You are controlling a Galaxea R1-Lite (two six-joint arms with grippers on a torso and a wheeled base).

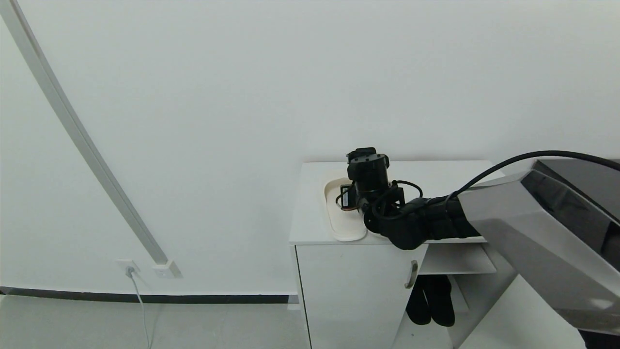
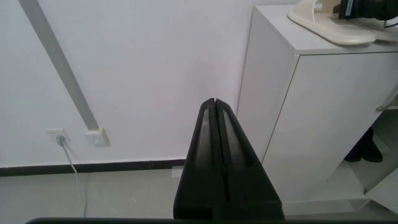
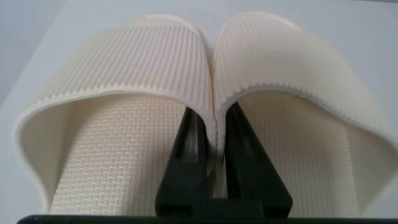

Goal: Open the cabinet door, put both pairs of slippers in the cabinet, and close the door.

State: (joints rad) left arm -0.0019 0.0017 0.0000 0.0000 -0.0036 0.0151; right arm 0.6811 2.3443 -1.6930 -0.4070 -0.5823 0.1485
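Note:
A pair of cream slippers (image 1: 344, 223) lies side by side on top of the white cabinet (image 1: 353, 291). My right gripper (image 3: 216, 134) has one finger inside each slipper and is shut on their two touching inner walls. In the head view the right gripper (image 1: 359, 162) sits over the slippers and its wrist hides the fingers. A black pair of slippers (image 1: 431, 300) lies flat inside the cabinet's open right half, below a shelf (image 1: 455, 259). My left gripper (image 2: 215, 106) is shut on nothing, to the left of the cabinet.
The cabinet's left door (image 1: 353, 295) is closed, its handle (image 1: 413, 274) at the inner edge. A white wall stands right behind the cabinet. A slanted cable duct (image 1: 82, 140) and a wall socket with a cord (image 1: 128, 267) are to the left, over bare floor.

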